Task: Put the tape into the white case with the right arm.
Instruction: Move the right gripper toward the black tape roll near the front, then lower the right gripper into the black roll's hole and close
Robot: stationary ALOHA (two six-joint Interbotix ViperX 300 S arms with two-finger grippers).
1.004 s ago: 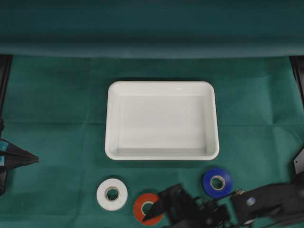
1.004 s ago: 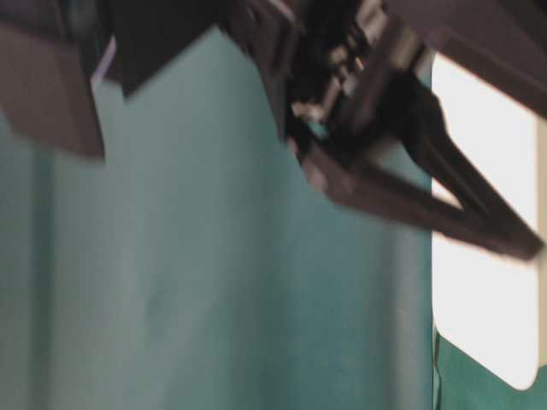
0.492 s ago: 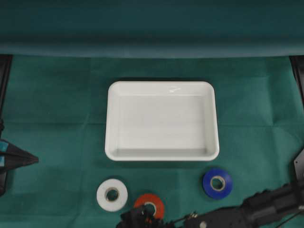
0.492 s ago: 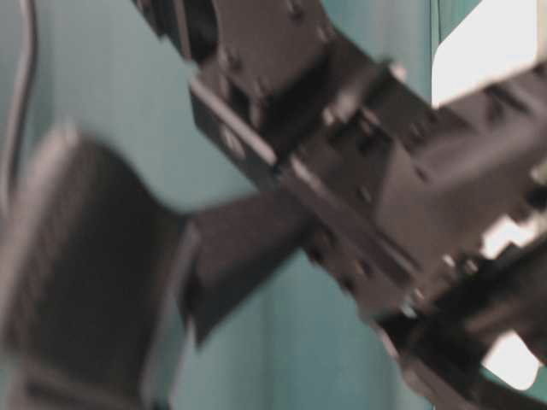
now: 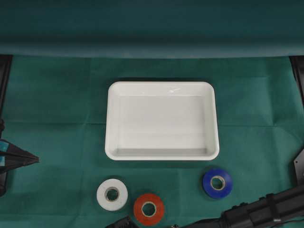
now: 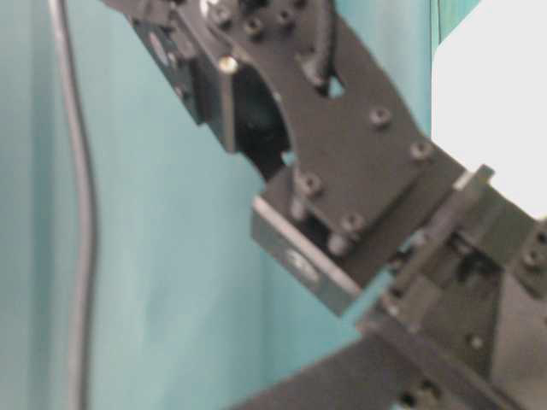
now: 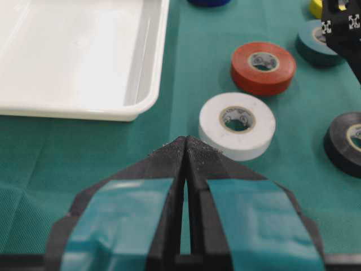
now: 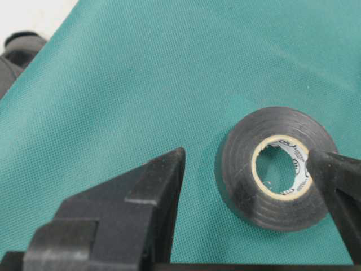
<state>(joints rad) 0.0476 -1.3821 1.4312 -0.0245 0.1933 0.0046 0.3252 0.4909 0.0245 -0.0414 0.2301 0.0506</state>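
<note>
desk [image 5: 52,99]: green cloth.
case [image 5: 162,155]: white, mid-desk, holds nothing.
right arm [image 5: 259,213]: low along the near edge.
tapes: white [image 5: 112,194], red [image 5: 148,209], blue [image 5: 217,182] on cloth near the case.
wrist views only: black tape [image 8: 276,167] flat on cloth, right fingers [image 8: 256,169] spread wide, one tip over its core.
left fingers [image 7: 185,148]: pressed together, gripping nothing.

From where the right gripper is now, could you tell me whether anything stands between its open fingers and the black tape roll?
Nothing visible does. In the right wrist view the right gripper is open, and the black tape roll lies flat on the green cloth between its fingers, nearer the right one, which overlaps the roll's edge.
</note>
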